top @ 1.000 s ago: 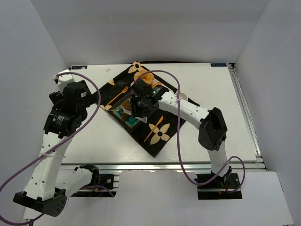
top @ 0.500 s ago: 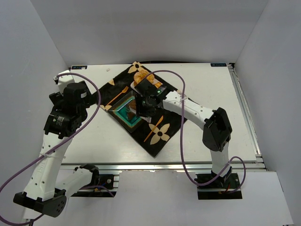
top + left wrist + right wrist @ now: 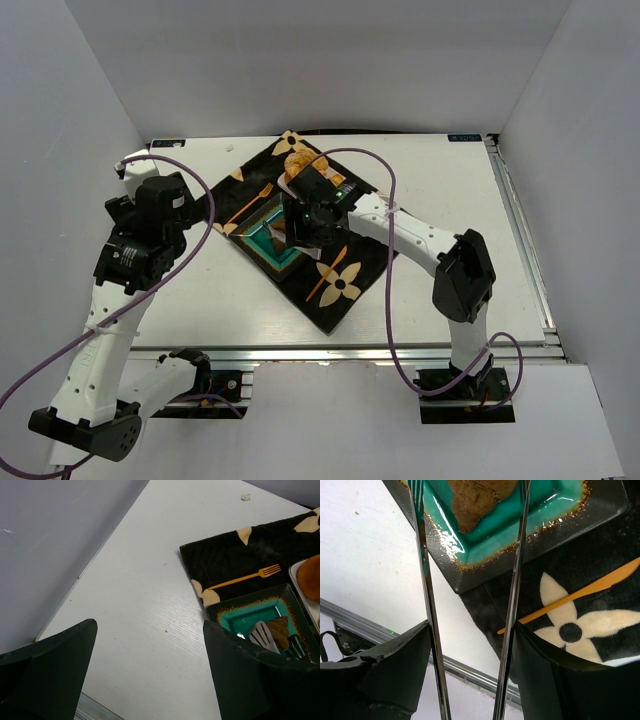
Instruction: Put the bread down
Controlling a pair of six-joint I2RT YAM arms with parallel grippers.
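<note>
Since the right wrist view looks straight down its own tooling, the bread (image 3: 477,497) can be seen lying flat on the teal plate (image 3: 555,505), roughly at the plate's middle, with glossy teal showing around it. The right gripper (image 3: 300,226) is hung directly above that plate, and two long thin metal blades (image 3: 427,630) are carried on it, one passed down each side of the bread. A clear strip of plate is seen between the bread and one blade, while the other blade runs right at the bread's edge, so the jaws are spread wider than the pastry and it isn't pinched, far as can be told. From the left wrist view a slotted blade tip (image 3: 261,634) is seen just beside the bread on the plate. The left gripper (image 3: 150,630) is held well off to the left of the plate over the white table (image 3: 150,580), jaws spread wide. A black placemat (image 3: 320,310) is laid under the plate, and a golden bread (image 3: 298,160) is sat just beyond the plate's far corner.
</note>
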